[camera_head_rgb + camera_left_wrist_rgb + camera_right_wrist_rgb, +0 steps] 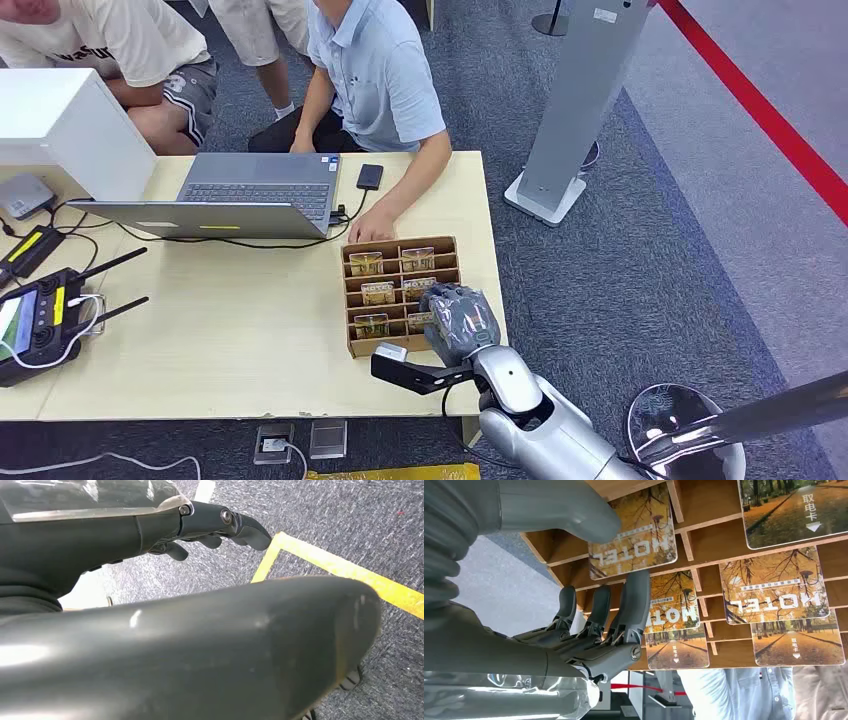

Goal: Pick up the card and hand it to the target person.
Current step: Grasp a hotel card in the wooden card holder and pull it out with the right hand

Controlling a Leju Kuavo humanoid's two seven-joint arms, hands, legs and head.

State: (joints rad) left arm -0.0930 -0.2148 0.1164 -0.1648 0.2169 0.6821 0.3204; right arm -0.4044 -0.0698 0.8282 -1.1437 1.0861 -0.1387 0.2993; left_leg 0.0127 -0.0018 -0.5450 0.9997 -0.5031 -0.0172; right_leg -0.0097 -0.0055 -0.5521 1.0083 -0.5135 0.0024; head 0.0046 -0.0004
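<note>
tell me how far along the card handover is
Done: the right hand has reached the wooden card rack on the table. In hand: its thumb and fingers sit either side of a HOTEL card, a firm hold not clear. Left: lift the card and pass it to a person.

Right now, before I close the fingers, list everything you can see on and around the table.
Slotted wooden card rack: one, brown, table's right part.
Autumn-print HOTEL cards: several, orange-yellow, standing in the rack's slots.
Open grey laptop: one, far side of the table.
Small black box on a cable: one, beside the laptop.
Black remote controller with antennas: one, table's left edge.
White box: one, far left corner.
Person in light-blue shirt: one, seated behind the table, hand by the rack.
Left hand: dark, hanging over grey carpet.
Right hand: grey, at the rack, fingers around a card.
</note>
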